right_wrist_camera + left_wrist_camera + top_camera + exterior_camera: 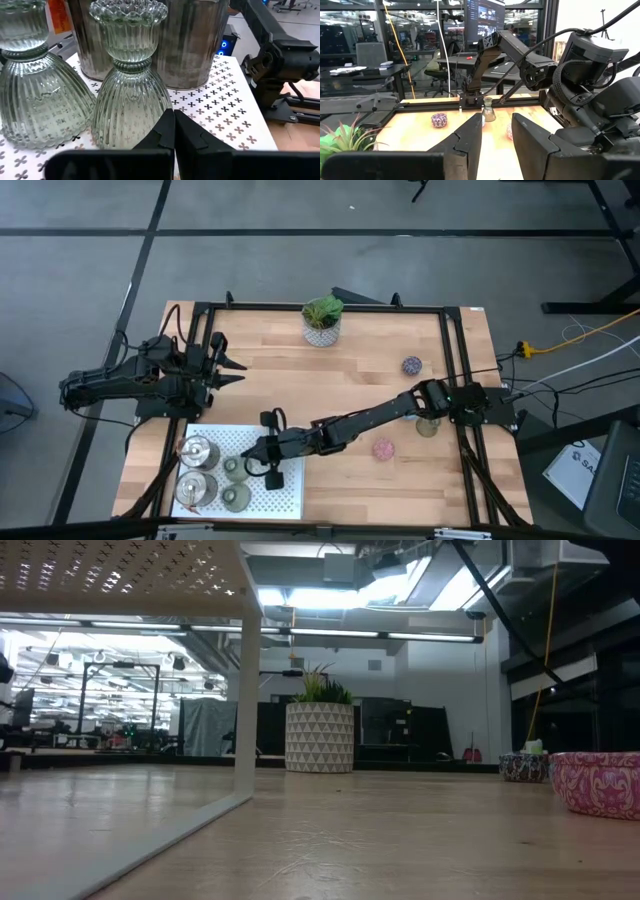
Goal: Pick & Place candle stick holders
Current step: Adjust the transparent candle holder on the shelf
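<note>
On the white perforated tray (290, 490) at the near left stand two shiny silver holders (200, 450) (197, 488) and two olive-grey ribbed glass holders (232, 468) (237, 498). My right gripper (247, 453) reaches over the tray, shut and empty, its tips (174, 120) level at the foot of the nearer glass holder (127, 95). A third olive-grey holder (428, 425), the pink one (384, 448) and the speckled purple one (412, 365) stand on the table at the right. A pale blue holder shows partly beside the third olive-grey one. My left gripper (232, 370) waits open at the far left. My right gripper's shut fingertips stand right at the flared foot (150, 135) of the olive-grey glass holder, coming level from the table's right side. I cannot tell whether they touch it. The holder stands upright on the tray.
A green plant in a white pot (322, 322) stands at the far middle of the table. The tray is raised on legs (247, 690). Bare wood lies between the tray and the pink holder (600, 780). My right arm (370, 420) stretches across the table's near middle.
</note>
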`<state>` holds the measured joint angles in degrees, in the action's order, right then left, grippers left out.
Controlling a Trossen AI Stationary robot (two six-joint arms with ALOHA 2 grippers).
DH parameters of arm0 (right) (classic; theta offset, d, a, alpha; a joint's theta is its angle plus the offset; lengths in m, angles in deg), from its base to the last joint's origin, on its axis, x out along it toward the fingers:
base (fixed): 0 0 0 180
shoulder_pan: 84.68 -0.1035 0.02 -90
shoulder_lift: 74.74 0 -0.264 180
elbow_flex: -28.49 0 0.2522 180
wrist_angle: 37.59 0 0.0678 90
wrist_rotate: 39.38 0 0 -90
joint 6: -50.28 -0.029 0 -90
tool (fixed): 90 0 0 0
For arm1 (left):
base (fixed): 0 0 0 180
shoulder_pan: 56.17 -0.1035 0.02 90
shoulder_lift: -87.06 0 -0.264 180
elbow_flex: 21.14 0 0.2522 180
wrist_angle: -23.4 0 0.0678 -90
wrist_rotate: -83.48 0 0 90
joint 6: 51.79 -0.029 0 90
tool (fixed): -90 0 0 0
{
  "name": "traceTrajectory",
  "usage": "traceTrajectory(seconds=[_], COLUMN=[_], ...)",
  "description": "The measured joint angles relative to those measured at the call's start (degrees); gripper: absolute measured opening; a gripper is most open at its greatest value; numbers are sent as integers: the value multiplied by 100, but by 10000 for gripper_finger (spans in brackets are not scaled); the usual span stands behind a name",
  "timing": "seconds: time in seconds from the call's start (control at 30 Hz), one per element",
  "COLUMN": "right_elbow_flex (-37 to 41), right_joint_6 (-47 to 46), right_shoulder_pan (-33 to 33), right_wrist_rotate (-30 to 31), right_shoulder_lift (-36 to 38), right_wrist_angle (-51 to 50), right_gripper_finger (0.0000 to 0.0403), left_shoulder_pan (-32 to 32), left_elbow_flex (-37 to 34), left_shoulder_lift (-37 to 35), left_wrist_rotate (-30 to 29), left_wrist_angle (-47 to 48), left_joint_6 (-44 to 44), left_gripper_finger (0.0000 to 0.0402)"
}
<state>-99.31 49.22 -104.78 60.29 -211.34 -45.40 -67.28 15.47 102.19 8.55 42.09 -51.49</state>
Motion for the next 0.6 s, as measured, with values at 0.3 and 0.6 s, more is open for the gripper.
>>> traceTrajectory(seconds=[0.3, 0.6], right_elbow_flex=[0, 2], right_joint_6=[24, 182], right_shoulder_pan=[-17, -15], right_wrist_rotate=[-91, -91], right_shoulder_lift=[0, 89], right_wrist_angle=[-17, -355], right_gripper_finger=[0, 0], left_shoulder_pan=[2, 2], left_elbow_flex=[0, 0], left_shoulder_lift=[2, 0], left_wrist_rotate=[0, 0], left_wrist_angle=[0, 2], left_joint_6=[0, 0], left_gripper_finger=[102, 102])
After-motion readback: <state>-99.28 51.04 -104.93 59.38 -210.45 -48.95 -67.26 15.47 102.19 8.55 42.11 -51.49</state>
